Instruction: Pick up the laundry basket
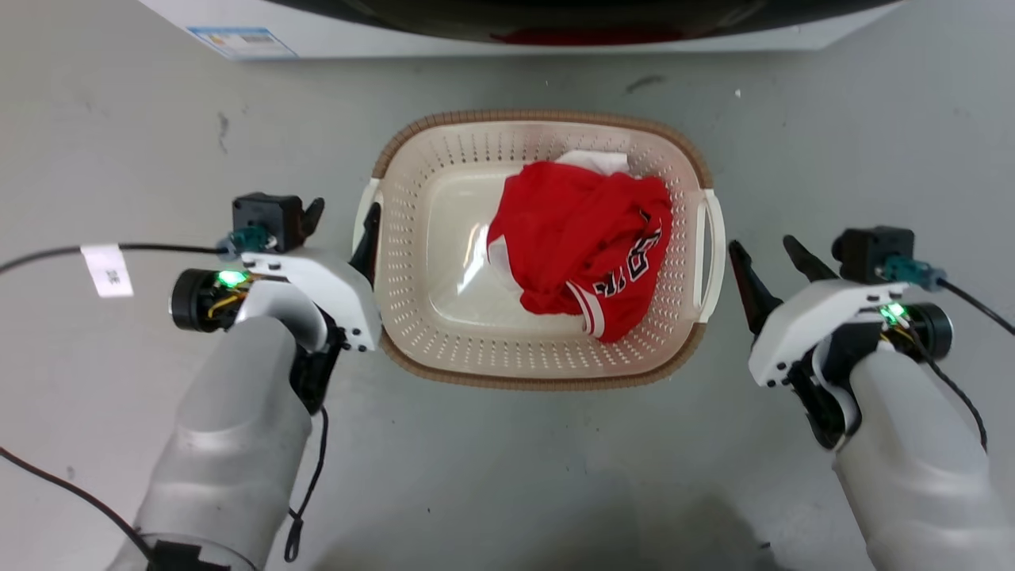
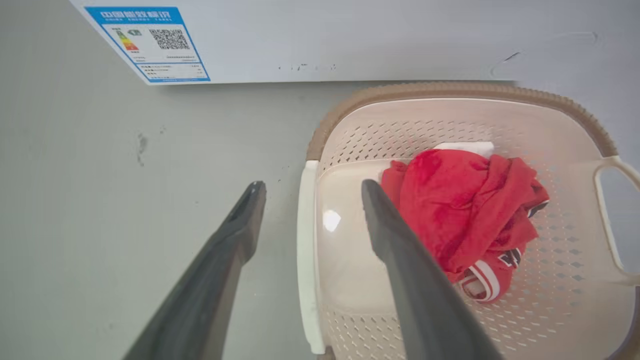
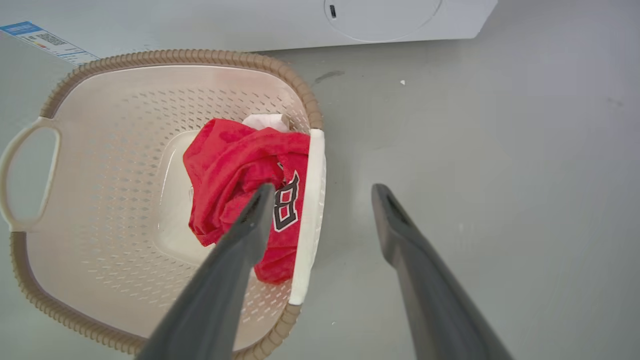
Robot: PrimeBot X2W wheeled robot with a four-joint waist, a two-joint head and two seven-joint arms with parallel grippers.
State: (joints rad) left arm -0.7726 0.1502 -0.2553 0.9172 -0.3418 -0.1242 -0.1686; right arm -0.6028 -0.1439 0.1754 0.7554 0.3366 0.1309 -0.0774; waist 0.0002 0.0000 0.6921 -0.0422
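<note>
Both wide open and empty, left claw [image 1: 345, 212] and right claw [image 1: 761, 243] flank the laundry basket [image 1: 444, 159].

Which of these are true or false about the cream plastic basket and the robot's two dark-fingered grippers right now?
1. The cream perforated plastic laundry basket holds a crumpled red garment. True.
2. Both grippers are shut. False: the left gripper and the right gripper are open.
3. The basket stands on a table. False: it stands on the grey floor before the white washing machine.
4. The left gripper's fingers straddle the basket's white left handle. True.
</note>
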